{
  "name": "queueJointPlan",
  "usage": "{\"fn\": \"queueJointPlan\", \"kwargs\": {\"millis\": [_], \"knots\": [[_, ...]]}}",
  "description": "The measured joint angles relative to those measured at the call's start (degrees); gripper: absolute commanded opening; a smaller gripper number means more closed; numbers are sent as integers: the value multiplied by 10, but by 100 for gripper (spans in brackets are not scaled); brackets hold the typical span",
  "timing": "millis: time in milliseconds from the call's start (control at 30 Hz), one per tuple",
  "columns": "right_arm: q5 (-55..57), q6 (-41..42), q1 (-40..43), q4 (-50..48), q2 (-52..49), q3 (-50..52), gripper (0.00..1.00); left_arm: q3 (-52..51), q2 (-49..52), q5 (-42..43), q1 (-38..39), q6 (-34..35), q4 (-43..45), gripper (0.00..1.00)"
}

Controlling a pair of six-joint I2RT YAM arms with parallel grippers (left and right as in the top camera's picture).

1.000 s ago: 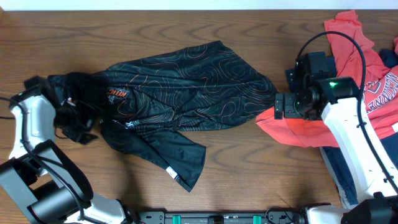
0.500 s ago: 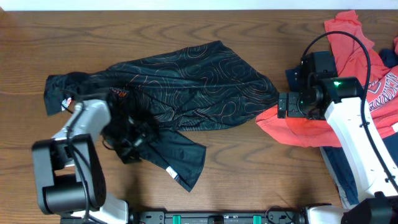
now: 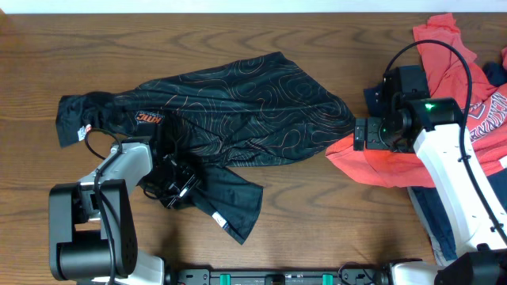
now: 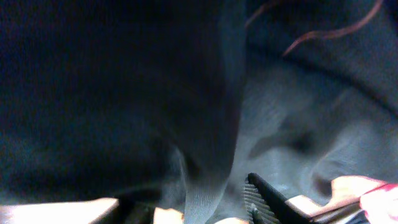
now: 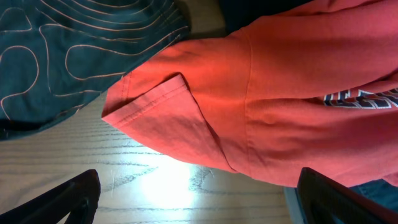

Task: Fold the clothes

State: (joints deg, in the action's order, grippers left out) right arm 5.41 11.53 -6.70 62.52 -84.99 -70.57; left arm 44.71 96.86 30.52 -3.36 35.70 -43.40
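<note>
On the wooden table (image 3: 238,32), seen from above, the black jersey (image 3: 245,107) lies crumpled and spread across the left and middle. Its orange logo (image 3: 149,119) faces up near the left end, and one flap trails toward the near edge. The left gripper (image 3: 178,180) sits low on the jersey's near-left part, pressed into the dark cloth. The right gripper (image 3: 360,133) hovers at the jersey's right tip, where that tip meets the red tee (image 3: 372,162). The red tee spreads out to the right edge, with a navy garment (image 3: 432,214) partly beneath it.

Through the left wrist camera, the black jersey (image 4: 93,74) fills nearly the whole view, blurred and very close. A fold of it hangs down beside one ribbed finger (image 4: 264,198). The cloth hides the rest, but the jaws are not yet closed on it.

Under the right wrist camera, the two fingers (image 5: 68,199) stand wide apart at the lower corners, with nothing gripped between them. A sleeve of the red tee (image 5: 280,93) lies flat on the bare table (image 5: 155,186) beyond them. The jersey's (image 5: 62,50) contour-lined edge lies at the upper left, just beside the sleeve.
</note>
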Motion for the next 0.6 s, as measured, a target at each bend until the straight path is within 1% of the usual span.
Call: {"fn": "queueJointPlan", "kwargs": {"millis": [33,67,100,267,300,367,433,467,500,567,600], "knots": [[0,0,0,0,0,0,99,1,1,0,-1,-2,7,13],[0,0,0,0,0,0,99,3,1,-2,-3,-7,12,8],[0,0,0,-1,0,0,99,5,2,-6,-4,-13,15,6],[0,0,0,-2,0,0,99,25,4,-50,-21,-45,-9,6],[0,0,0,-1,0,0,96,29,1,-60,-27,-52,-21,6],[0,-1,0,0,0,0,82,36,-14,-74,-41,-66,-47,6],[-1,-3,0,1,0,0,57,46,-44,-83,-59,-82,-76,6],[-1,-2,0,0,0,0,41,52,-63,-87,-72,-90,-87,6],[-1,-1,0,-1,-2,0,34,59,-82,-89,-86,-98,-95,6],[-4,-1,0,-6,-7,0,24,76,-122,-91,-126,-116,-106,6],[-8,1,0,-12,-14,1,13,83,-142,-93,-150,-123,-109,6]]}}
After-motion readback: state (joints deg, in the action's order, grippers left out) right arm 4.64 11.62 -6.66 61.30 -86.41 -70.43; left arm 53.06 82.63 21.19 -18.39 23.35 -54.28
